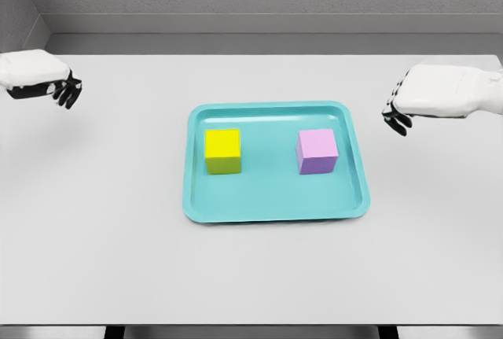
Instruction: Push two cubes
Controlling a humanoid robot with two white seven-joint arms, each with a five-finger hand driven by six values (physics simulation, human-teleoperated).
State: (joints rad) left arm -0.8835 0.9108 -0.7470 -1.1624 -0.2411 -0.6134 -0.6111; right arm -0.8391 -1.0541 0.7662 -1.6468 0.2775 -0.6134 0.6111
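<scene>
- Teal, smooth and matte: one shallow tray (275,205) with rounded corners and a low raised rim lies on the pale grey surface (251,276), the landmark for all that follows.
- Two cubes stand inside the tray, apart from each other and from the rim: one yellow cube (222,149) in its left half, one pink cube (317,150) in its right half, both flat-faced with sharp edges.
- Two white hands hover outside the tray: the left hand (35,75) well off its upper left, the right hand (440,95) near its upper right corner.
- Both hands' dark fingers (69,91) hang loosely curled, grasping nothing.
</scene>
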